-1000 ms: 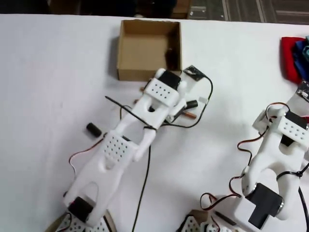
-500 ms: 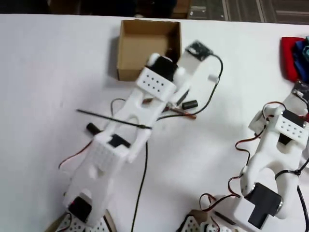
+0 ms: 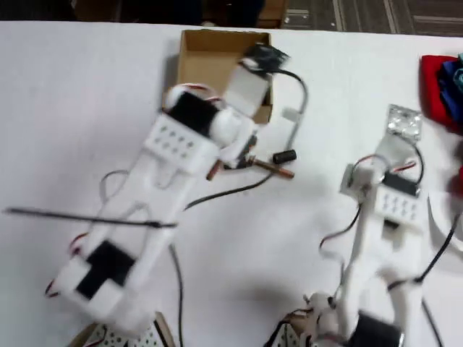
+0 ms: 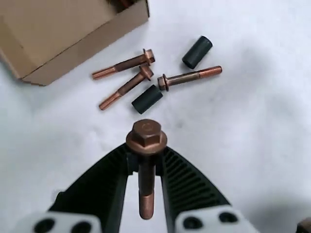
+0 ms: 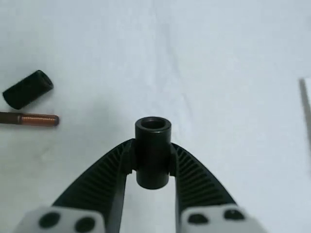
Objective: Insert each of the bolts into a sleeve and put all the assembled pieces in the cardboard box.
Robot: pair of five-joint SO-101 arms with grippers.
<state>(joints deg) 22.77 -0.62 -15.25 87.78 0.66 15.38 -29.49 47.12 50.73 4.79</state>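
- A copper bolt is clamped in the left gripper. The black fingers are closed on its shank just under the hex head, and it hangs above the table, clear of the loose parts.
- A black sleeve is pinched in the right gripper, with its open bore facing the camera, above bare cloth.
- Three loose bolts lie on the table just beside the cardboard box.
- One loose sleeve lies touching, or nearly touching, the head of the third bolt. Another loose sleeve lies near that bolt's threaded end.
- In the high view a sleeve and a bolt lie at centre frame, between the two arms.
- The table is covered in white and takes up almost the whole high view. A strip of dark floor runs along the top edge.
- The box sits at top centre, open side up. The left arm hangs over its right part, and the bare brown floor shows at its left.
- A dark shape sits inside the box at the frame edge; too little shows to tell what it is.
- The right arm stands at lower right.
- A red cloth lies at the right edge.
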